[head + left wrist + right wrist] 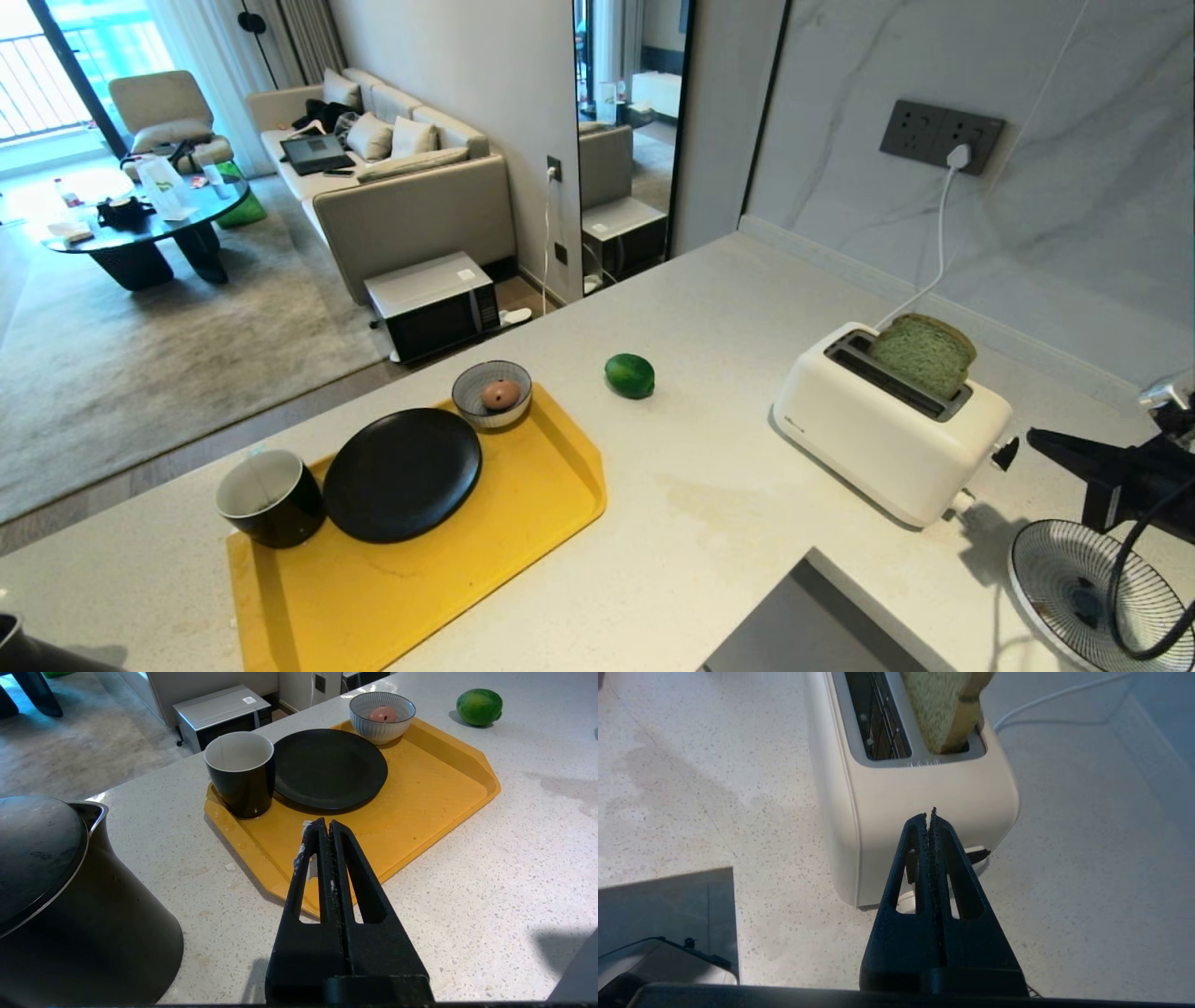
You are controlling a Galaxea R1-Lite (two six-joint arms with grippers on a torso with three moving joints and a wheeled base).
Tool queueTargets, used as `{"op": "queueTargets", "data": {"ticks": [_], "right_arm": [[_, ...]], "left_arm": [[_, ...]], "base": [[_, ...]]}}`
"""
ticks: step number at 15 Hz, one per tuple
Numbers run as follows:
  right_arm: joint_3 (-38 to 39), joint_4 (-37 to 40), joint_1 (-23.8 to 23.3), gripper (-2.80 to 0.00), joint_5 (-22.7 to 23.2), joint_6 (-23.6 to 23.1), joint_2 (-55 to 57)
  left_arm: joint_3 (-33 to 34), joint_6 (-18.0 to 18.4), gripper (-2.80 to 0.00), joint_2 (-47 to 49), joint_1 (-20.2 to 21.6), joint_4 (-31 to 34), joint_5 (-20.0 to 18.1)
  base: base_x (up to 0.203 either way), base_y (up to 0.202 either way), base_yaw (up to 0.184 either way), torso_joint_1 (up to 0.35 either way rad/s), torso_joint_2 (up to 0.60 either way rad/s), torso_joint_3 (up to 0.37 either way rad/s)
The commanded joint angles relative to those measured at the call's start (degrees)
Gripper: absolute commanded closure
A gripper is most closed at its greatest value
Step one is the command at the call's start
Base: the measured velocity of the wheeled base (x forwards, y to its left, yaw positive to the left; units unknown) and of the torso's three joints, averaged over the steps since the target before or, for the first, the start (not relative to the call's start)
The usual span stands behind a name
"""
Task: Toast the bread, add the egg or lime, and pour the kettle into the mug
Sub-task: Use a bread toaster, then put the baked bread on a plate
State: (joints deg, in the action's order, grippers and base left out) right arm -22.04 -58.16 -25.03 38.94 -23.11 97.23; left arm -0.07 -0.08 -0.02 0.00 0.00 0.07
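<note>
The bread (924, 353) is standing high in the toaster's (887, 429) far slot. The right tool (932, 813), pinched shut and empty, is pointing along the toaster's long axis at its lever end (976, 851). The left tool (325, 825), also shut and empty, is pointing toward the tray (434, 793) from beside the kettle.

A home: kitchen counter (709, 485) with toaster (887, 425), beside a lounge with sofa (401, 187).
</note>
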Motion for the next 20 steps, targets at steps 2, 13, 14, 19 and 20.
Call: {"op": "queueTargets", "data": {"ticks": [2, 13, 14, 19, 20], "right_arm": [[0.9, -0.3, 0.0, 0.00, 0.2, -0.2, -6.0], [-1.9, 1.6, 2.9, -2.80, -0.4, 2.2, -7.7], [-2.8, 2.2, 3.2, -2.80, -2.8, 2.2, -7.6], [-15.1, 15.3, 5.6, -2.80, -10.6, 2.3, -4.2], [-17.3, 16.7, 6.6, -2.80, -10.7, 2.2, -2.6]], "left_arm": [[0.1, 0.0, 0.00, 0.0, 0.0, 0.0, 0.0], [0.0, 0.0, 0.00, 0.0, 0.0, 0.0, 0.0], [0.0, 0.0, 0.00, 0.0, 0.0, 0.0, 0.0], [0.0, 0.0, 0.00, 0.0, 0.0, 0.0, 0.0], [0.0, 0.0, 0.00, 0.0, 0.0, 0.0, 0.0]], "base": [[0.000, 0.000, 0.000, 0.000, 0.00, 0.000], [0.000, 0.000, 0.000, 0.000, 0.00, 0.000], [0.000, 0.000, 0.000, 0.000, 0.00, 0.000], [0.000, 0.000, 0.000, 0.000, 0.00, 0.000], [0.000, 0.000, 0.000, 0.000, 0.00, 0.000]]}}
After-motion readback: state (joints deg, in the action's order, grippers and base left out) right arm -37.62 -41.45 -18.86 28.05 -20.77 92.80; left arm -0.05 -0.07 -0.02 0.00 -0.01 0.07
